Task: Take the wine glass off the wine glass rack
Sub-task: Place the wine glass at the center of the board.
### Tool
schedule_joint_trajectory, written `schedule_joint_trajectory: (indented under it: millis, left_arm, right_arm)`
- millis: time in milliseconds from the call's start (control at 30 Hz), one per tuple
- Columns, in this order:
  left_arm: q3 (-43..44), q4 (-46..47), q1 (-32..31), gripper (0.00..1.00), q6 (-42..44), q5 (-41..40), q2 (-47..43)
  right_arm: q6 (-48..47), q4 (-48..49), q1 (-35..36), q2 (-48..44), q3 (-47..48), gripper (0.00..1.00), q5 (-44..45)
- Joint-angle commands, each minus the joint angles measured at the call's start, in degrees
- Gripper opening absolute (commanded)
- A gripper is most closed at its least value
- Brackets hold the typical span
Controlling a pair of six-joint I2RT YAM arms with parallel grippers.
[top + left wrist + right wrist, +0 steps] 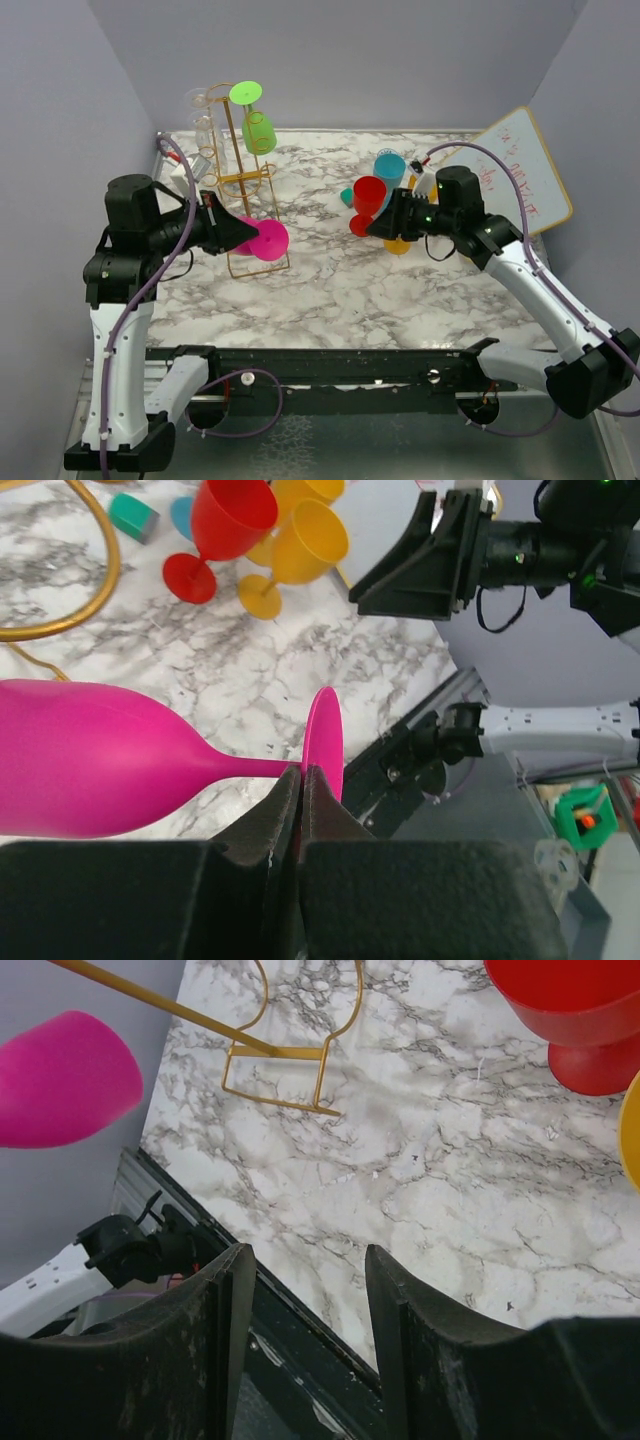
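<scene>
Left gripper (302, 776): shut tight on the thin stem of the pink wine glass (90, 760), right beside its foot; nothing else was in the grip.
Pink wine glass: lay on its side in the air, with the bowl pointing one way and the round foot standing on edge; it was held high at the near end of the rack (245, 180) and off the hooks; it was clear of the base wire.
Rack: gold wire, upright at the far left of the table (330, 290); a green glass (259, 132) hung upside down near the top; clear glasses (204, 130) hung on the left side.
Table: white marble with grey veins.
Standing glasses: grouped right of centre; a red glass (368, 194) was upright; a blue glass (390, 165) stood farther back; a yellow glass (312, 542) stood just beside the red one.
Right gripper (305, 1255): jaws about half apart with nothing between them; it hovered over the marble, near the red glass and pointing left.
Whiteboard (522, 180): leaned at the far right; it was scribbled in red.
</scene>
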Motion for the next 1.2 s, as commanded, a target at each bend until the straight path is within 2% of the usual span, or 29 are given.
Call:
schedule_joint_trajectory:
  millis: [0, 400, 500, 667, 867, 1167]
  left_arm:
    - [-3.2, 2.6, -2.3, 0.00, 0.5, 4.8, 0.1]
    - [-7.5, 10.2, -3.2, 0.00, 1.5, 14.5, 2.2]
    - [-9.3, 12.5, -3.7, 0.00, 0.9, 14.9, 2.9]
    - [-11.4, 19.0, -6.2, 0.00, -2.3, 15.4, 2.8]
    - [-11.5, 20.9, -7.9, 0.00, -3.2, 13.5, 3.6]
    - [-12.1, 21.7, -10.3, 0.00, -3.1, 11.7, 3.6]
  right_arm:
    - [2.0, 3.4, 0.2, -2.2, -2.2, 0.54, -2.0]
    - [6.4, 14.2, 0.2, -4.5, -6.6, 0.58, -7.5]
    - [8.9, 23.1, 0.2, -5.2, -8.3, 0.59, -16.0]
    - [21.7, 45.5, 0.5, -2.8, -12.1, 0.64, -28.9]
    - [15.3, 39.5, 9.8, 1.7, -7.2, 0.65, -26.8]
    - [20.1, 47.9, 14.5, 7.2, -5.6, 0.64, -26.6]
